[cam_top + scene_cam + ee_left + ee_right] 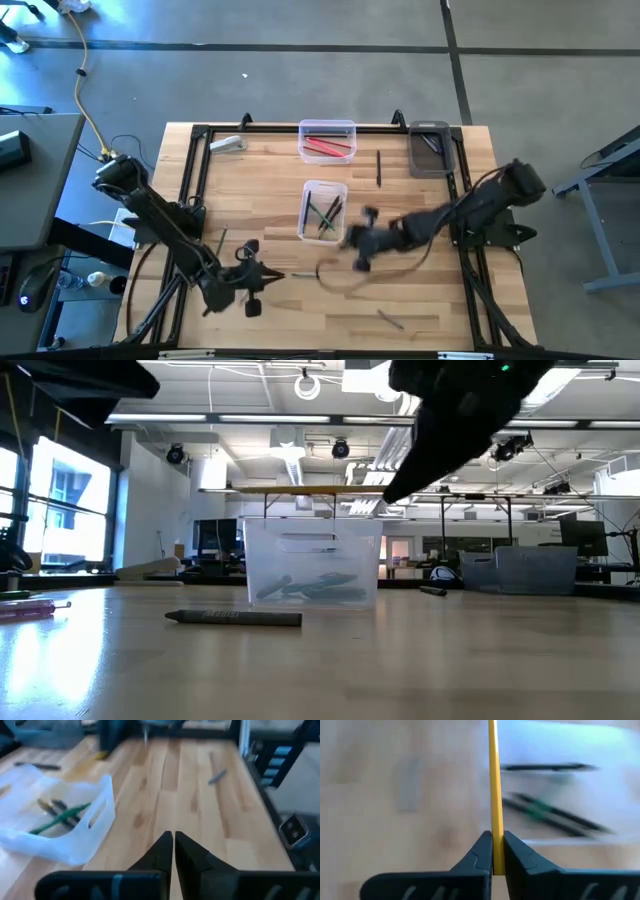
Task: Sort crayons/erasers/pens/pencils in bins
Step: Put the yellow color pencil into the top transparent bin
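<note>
A yellow pencil (310,490) hangs level above the middle clear bin (322,210), with my right gripper (493,837) shut on it; in the high view this gripper (357,248) is just right of that bin's near end. The bin (310,565) holds green and dark pens. A second clear bin (326,140) with red sticks and a dark grey bin (432,148) stand along the far edge. My left gripper (272,275), near the front left, is shut on nothing (173,840). A grey crayon (235,618) lies flat on the table. My right gripper pinches the yellow pencil between its two fingers near one end (493,827). The rest of the shaft runs out forward past the fingertips. The fingers slant down from the table's right side. The pencil is lifted clear and stays about level over the clear bin.
A dark pen (379,168) lies between the far bins. A grey clip-like object (228,144) sits at the far left. A black frame rail (200,130) edges the table. Bare wood lies along the near side, where the grey crayon (390,320) rests.
</note>
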